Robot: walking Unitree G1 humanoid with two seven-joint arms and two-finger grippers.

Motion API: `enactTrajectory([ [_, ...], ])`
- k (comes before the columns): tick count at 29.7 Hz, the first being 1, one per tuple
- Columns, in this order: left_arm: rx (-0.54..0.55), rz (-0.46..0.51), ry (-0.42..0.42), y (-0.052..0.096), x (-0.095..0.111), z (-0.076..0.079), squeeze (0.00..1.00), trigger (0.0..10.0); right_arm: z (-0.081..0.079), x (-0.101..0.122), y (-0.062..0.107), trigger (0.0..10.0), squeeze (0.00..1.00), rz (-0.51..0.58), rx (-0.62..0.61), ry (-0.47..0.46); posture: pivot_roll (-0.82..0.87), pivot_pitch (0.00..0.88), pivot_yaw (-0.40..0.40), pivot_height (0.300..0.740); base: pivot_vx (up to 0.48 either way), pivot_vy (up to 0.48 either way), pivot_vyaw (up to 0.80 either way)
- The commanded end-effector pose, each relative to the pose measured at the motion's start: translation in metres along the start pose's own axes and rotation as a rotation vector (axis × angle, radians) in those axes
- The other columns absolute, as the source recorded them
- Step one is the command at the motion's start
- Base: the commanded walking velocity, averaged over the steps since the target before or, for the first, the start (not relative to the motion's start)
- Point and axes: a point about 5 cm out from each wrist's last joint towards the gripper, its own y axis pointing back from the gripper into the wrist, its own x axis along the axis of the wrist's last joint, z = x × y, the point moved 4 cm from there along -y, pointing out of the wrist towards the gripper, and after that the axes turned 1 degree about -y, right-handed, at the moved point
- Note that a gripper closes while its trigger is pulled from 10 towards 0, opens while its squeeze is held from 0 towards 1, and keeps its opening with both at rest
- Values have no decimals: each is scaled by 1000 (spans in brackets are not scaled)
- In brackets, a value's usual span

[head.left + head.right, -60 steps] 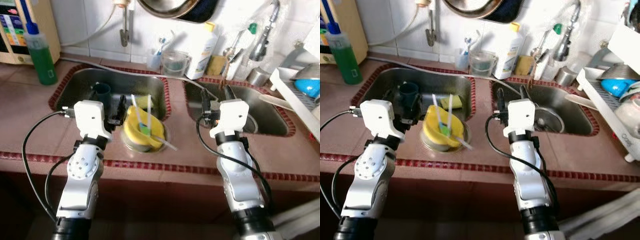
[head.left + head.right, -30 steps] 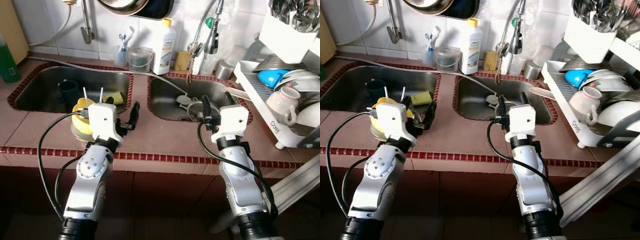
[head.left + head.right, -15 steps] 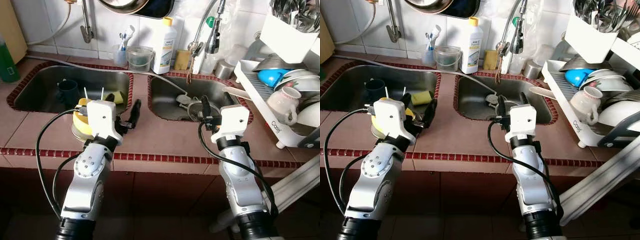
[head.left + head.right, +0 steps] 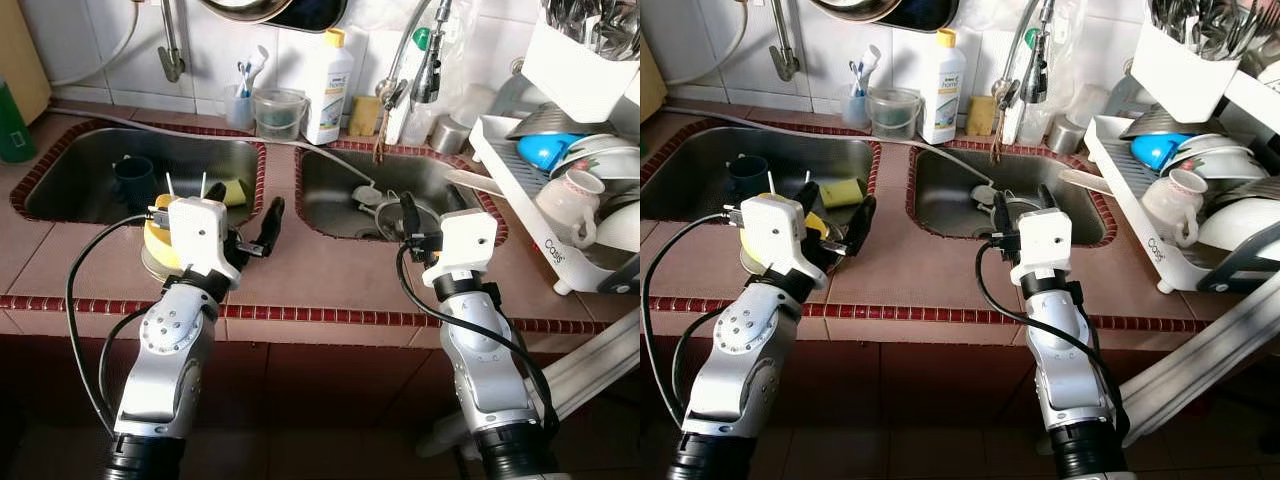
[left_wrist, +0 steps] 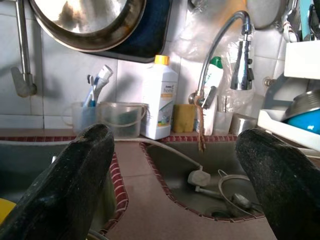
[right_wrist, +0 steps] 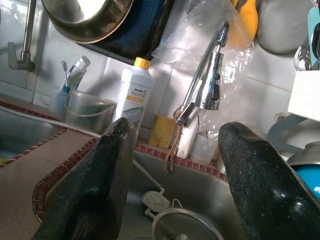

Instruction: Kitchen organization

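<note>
Two steel sinks are set into a brown tiled counter (image 4: 330, 270). The left sink (image 4: 75, 165) holds a dark mug (image 4: 133, 180) and a yellow sponge (image 4: 236, 191); a yellow bowl (image 4: 156, 238) with white straws in it is on the counter in front of that sink. My left gripper (image 4: 838, 198) is open with nothing in it, hovering over that sink's front right corner, just right of the bowl. My right gripper (image 4: 430, 200) is also open with nothing in it, at the front edge of the right sink (image 4: 345, 185), above a round metal strainer (image 6: 180, 225).
A white dish rack (image 4: 520, 180) with cups, bowls and cutlery stands at the right. Along the tiled wall are a white bottle (image 4: 327, 72), a clear cup (image 4: 280, 112), a toothbrush holder (image 5: 82, 117), a tap (image 6: 207, 75) and a green bottle (image 4: 10, 120).
The camera has swung right since the earliest frames, bringing the dish rack into view. My left arm has shifted right. Both grippers stay open.
</note>
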Motion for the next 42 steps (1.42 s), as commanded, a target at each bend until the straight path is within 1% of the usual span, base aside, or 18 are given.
enactTrajectory([
  [1, -16, 31, 1, -2, 7, 4, 0, 10000, 5, 6, -1, 10000, 0, 21, -10, 4, -150, 62, -113, 740, 0, 0, 0],
  [7, -7, 30, 8, 3, 5, 3, 0, 10000, 4, 7, -1, 10000, 0, 25, 3, 14, -152, 60, -116, 740, 0, 0, 0],
  [12, 7, 37, 16, 4, 6, 0, 0, 10000, 5, 6, -1, 10000, 0, 21, 6, 19, -149, 61, -117, 740, 0, 0, 0],
  [18, 9, 50, 16, 2, 10, -3, 0, 10000, 3, 6, -1, 10000, 0, 23, 13, 17, -147, 63, -115, 740, 349, 0, 0],
  [30, 10, 47, 18, 2, 11, -3, 0, 10000, 2, 6, 1, 10000, 0, 20, 14, 11, -146, 66, -112, 740, 348, 0, 0],
  [32, 4, 60, 22, 2, 14, -1, 0, 10000, 0, 7, 1, 10000, 0, 24, 22, 5, -145, 66, -113, 740, 0, 0, 0],
  [35, 8, 67, 17, 1, 17, -1, 0, 10000, -6, 10, 2, 10000, 0, 38, 60, -16, -145, 66, -113, 740, 0, 0, 0],
  [38, 7, 73, 18, 1, 18, -1, 0, 10000, -8, 10, 2, 10000, 0, 38, 73, -20, -146, 67, -114, 740, 0, 0, 0],
  [40, 7, 80, -3, 1, 20, -1, 0, 10000, -9, 10, 4, 10000, 0, 38, 77, -21, -145, 67, -115, 740, 0, 0, 0],
  [42, 5, 86, 9, 1, 22, -1, 0, 10000, -10, 11, 4, 10000, 0, 44, 87, -36, -145, 68, -117, 740, 0, 0, 0],
])
